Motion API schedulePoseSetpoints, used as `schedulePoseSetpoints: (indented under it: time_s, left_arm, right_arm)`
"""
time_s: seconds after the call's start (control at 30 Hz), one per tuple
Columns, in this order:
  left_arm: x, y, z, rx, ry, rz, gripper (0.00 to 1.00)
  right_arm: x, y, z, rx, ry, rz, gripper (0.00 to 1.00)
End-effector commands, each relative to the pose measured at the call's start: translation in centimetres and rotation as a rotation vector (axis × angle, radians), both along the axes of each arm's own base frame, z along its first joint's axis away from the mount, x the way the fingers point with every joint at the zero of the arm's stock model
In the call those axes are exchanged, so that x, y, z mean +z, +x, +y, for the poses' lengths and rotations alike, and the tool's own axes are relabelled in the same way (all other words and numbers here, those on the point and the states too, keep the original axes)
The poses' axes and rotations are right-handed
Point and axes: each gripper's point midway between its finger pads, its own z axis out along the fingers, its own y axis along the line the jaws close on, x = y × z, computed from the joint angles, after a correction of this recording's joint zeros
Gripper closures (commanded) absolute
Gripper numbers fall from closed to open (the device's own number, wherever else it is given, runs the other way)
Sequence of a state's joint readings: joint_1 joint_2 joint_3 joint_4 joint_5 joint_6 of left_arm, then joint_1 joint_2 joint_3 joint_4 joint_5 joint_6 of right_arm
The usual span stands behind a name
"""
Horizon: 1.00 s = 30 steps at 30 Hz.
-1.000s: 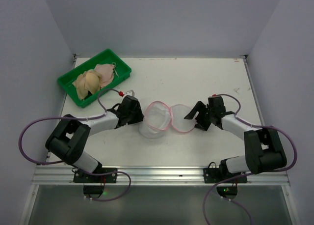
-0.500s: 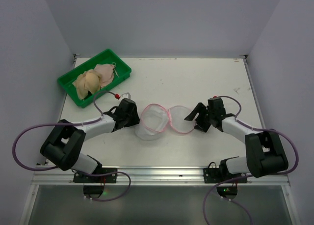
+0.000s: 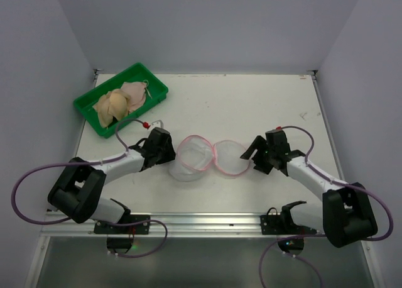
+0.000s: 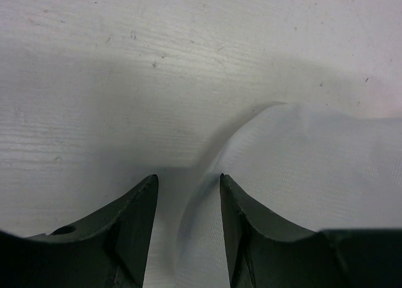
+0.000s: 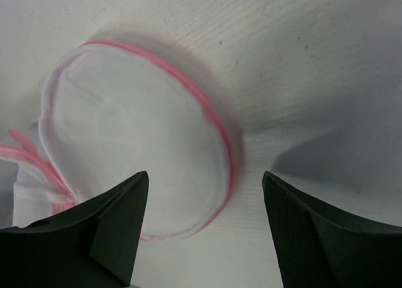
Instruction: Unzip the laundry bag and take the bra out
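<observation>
The laundry bag [image 3: 196,156] lies unzipped in the middle of the table, its two pink-rimmed white mesh halves spread side by side. It also shows in the left wrist view [image 4: 314,162] and the right wrist view [image 5: 138,131]. The bra [image 3: 119,99], beige and pale pink, lies in the green tray [image 3: 154,80] at the back left. My left gripper [image 3: 171,153] [image 4: 188,178] is low at the bag's left edge, jaws slightly apart with the mesh edge between them. My right gripper [image 3: 254,156] [image 5: 204,175] is wide open over the right half's rim.
The green tray stands near the table's back-left corner. Purple cables loop beside both arm bases at the near edge. Grey walls enclose the table on three sides.
Both grippers have moved toward the near edge. The bag has shifted slightly to the front left with its right half now lying flatter. The right gripper stays open.
</observation>
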State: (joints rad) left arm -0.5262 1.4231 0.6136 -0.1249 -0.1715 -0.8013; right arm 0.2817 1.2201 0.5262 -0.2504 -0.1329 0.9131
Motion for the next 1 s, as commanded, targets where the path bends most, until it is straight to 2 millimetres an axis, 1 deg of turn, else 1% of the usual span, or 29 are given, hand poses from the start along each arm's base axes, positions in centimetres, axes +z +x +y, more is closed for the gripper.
schedulePoseSetpoints:
  time_s: [0.0, 0.13, 0.17, 0.2, 0.27, 0.33, 0.37, 0.4, 0.43, 0.5, 0.53, 0.6, 0.63, 0.7, 0.73, 0.77, 0.87, 0.9, 0.93, 0.97]
  left_arm:
    - [-3.1, -3.7, 3.3, 0.028, 0.121, 0.145, 0.51]
    - [-3.2, -4.0, 3.5, 0.030, 0.127, 0.149, 0.51]
    - [-3.2, -4.0, 3.6, 0.030, 0.127, 0.149, 0.52]
    - [-3.2, -4.1, 3.5, 0.029, 0.122, 0.149, 0.52]
    - [-3.3, -4.1, 3.4, 0.029, 0.111, 0.147, 0.52]
    - [-3.3, -4.2, 3.3, 0.026, 0.106, 0.150, 0.52]
    - [-3.4, -4.2, 3.3, 0.024, 0.109, 0.153, 0.52]
    - [-3.4, -4.3, 3.3, 0.026, 0.109, 0.154, 0.52]
    - [-3.3, -4.2, 3.3, 0.025, 0.107, 0.152, 0.52]
    - [-3.2, -4.2, 3.3, 0.025, 0.105, 0.150, 0.52]
    - [-3.1, -4.2, 3.3, 0.024, 0.103, 0.149, 0.52]
    - [-3.1, -4.2, 3.2, 0.023, 0.101, 0.145, 0.53]
    - [-3.1, -4.2, 3.3, 0.024, 0.100, 0.144, 0.54]
    - [-3.1, -4.2, 3.2, 0.025, 0.097, 0.142, 0.54]
    - [-3.2, -4.3, 3.2, 0.023, 0.096, 0.146, 0.54]
    - [-3.2, -4.2, 3.1, 0.023, 0.094, 0.145, 0.54]
    - [-3.1, -4.1, 3.1, 0.029, 0.089, 0.141, 0.57]
    - [-3.0, -3.9, 3.0, 0.030, 0.089, 0.136, 0.58]
    - [-2.9, -3.8, 2.9, 0.033, 0.085, 0.130, 0.60]
    - [-2.6, -3.4, 2.8, 0.035, 0.079, 0.120, 0.62]
  right_arm:
    - [-0.3, -0.5, -1.4, -0.041, -0.072, 0.009, 0.25]
    - [-0.8, -0.8, -1.4, -0.040, -0.079, 0.024, 0.25]
    - [-0.7, -0.6, -1.1, -0.032, -0.074, 0.014, 0.25]
    - [-1.1, -0.8, -0.8, -0.019, -0.071, 0.031, 0.25]
    - [-1.3, -0.6, 0.0, 0.008, -0.064, 0.040, 0.26]
    - [-2.2, -0.7, 0.8, 0.026, -0.055, 0.075, 0.27]
    - [-2.0, -0.4, 1.5, 0.041, -0.045, 0.063, 0.28]
    - [-2.1, -0.3, 1.8, 0.044, -0.041, 0.068, 0.30]
    - [-2.6, -0.3, 2.1, 0.044, -0.037, 0.086, 0.37]
    - [-2.7, -0.2, 2.6, 0.054, -0.026, 0.089, 0.41]
    - [-2.8, -0.1, 2.6, 0.051, -0.023, 0.092, 0.49]
    - [-3.1, -0.1, 2.4, 0.041, -0.032, 0.095, 0.60]
    - [-3.2, -0.2, 2.3, 0.034, -0.035, 0.100, 0.70]
    - [-2.8, 0.0, 1.8, 0.019, -0.057, 0.081, 0.82]
    - [-2.5, 0.2, 1.6, 0.020, -0.069, 0.069, 0.93]
    - [-2.1, 0.3, 1.4, 0.019, -0.079, 0.056, 0.99]
    - [0.6, 1.5, 1.1, 0.041, -0.117, -0.025, 1.00]
    - [2.1, 2.3, 0.6, 0.033, -0.148, -0.085, 1.00]
    - [3.7, 3.0, 0.8, 0.064, -0.178, -0.143, 1.00]
    - [4.8, 3.3, 0.6, 0.071, -0.204, -0.175, 1.00]
